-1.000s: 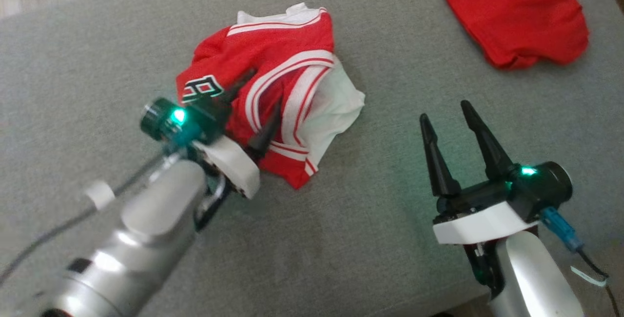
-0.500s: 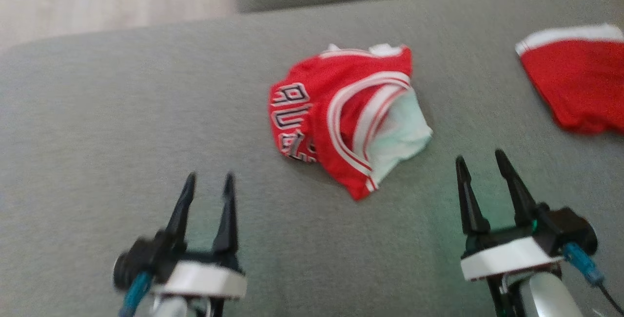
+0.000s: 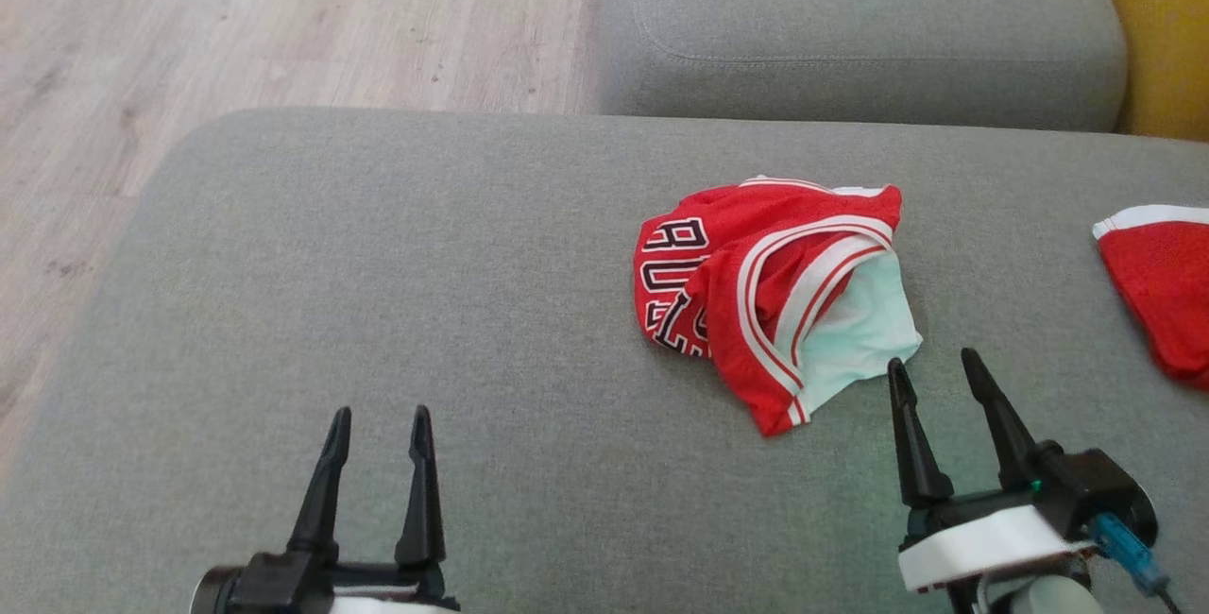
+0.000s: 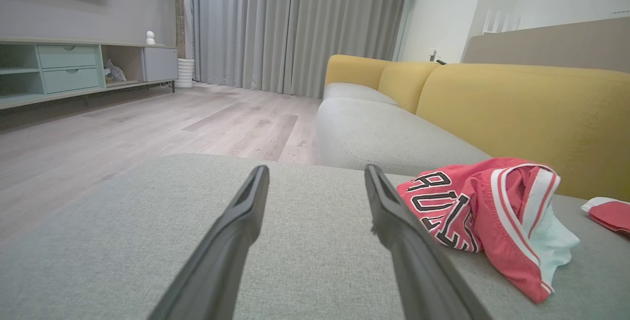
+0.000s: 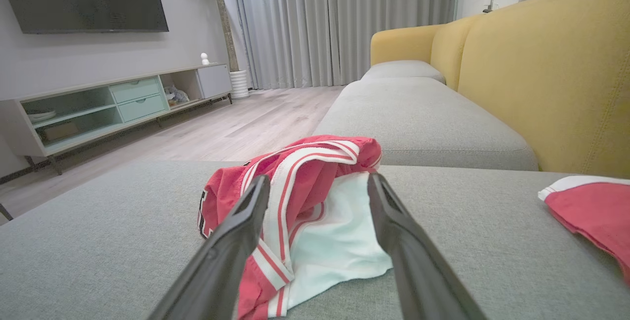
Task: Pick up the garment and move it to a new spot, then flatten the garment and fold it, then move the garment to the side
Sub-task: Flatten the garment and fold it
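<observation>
The garment (image 3: pixel 774 298) is a red jersey with white stripes, black lettering and a white lining, lying crumpled on the grey sofa cushion (image 3: pixel 425 293). The left wrist view has the garment (image 4: pixel 485 211) to the right of my fingers; in the right wrist view the garment (image 5: pixel 300 197) lies just ahead between them. At the lower left, well clear of the cloth, my left gripper (image 3: pixel 378 414) is open and holds nothing. My right gripper (image 3: pixel 930 359) is open at the lower right, its tips just short of the garment's white edge.
A second red piece with a white band (image 3: pixel 1162 283) lies at the right edge of the cushion. Another grey cushion (image 3: pixel 850 38) and a yellow backrest (image 3: pixel 1162 28) stand beyond. Wooden floor (image 3: pixel 189 38) lies to the left, past the cushion's edge.
My left gripper, which was over the garment, has drawn back to the lower left, open. The camera has tilted up, so the scene sits lower and to the right.
</observation>
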### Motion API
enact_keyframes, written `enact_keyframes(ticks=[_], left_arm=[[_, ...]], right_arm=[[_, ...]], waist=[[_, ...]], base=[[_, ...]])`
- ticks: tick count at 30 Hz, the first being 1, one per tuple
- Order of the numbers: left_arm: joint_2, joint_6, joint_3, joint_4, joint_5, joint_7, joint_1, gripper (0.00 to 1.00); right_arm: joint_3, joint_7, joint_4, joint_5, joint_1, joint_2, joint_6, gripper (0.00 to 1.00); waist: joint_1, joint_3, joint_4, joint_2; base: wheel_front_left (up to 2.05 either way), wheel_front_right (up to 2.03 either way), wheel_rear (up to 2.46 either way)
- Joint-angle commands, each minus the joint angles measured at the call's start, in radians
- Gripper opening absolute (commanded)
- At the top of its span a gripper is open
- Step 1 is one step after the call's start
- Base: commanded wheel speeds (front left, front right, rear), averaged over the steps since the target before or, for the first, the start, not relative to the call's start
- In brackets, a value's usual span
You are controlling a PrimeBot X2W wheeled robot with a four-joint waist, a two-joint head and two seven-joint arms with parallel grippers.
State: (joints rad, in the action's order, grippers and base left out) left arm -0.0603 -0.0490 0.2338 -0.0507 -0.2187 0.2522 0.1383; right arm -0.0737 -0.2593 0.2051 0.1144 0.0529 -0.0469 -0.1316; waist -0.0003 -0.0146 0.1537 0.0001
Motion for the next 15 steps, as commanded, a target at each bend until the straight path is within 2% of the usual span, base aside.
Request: enact_keyframes(ticks=[1,10,15], left_arm=[[0.009,0.009,-0.035,0.026,0.010,0.009,-0.038,1.00],[0.010,0.010,-0.033,0.011,0.011,0.009,-0.047,1.00],[0.010,0.012,-0.045,0.002,0.014,0.009,-0.053,1.00]], right_arm=[[-0.014,-0.002,-0.023,0.009,-0.012,-0.003,0.001,1.00],[0.006,-0.002,-0.012,0.025,0.027,-0.003,0.001,1.00],[0.001,-0.002,-0.025,0.026,0.067,-0.003,0.001,1.00]], waist=[[0.0003,-0.001,0.002,-0.0001],[0.0003,-0.008,-0.011,-0.0001],[0.0003,-0.006,-0.046,-0.0001]], base=[[0.00,0.00,0.00],[0.00,0.00,0.00],[0.00,0.00,0.00]])
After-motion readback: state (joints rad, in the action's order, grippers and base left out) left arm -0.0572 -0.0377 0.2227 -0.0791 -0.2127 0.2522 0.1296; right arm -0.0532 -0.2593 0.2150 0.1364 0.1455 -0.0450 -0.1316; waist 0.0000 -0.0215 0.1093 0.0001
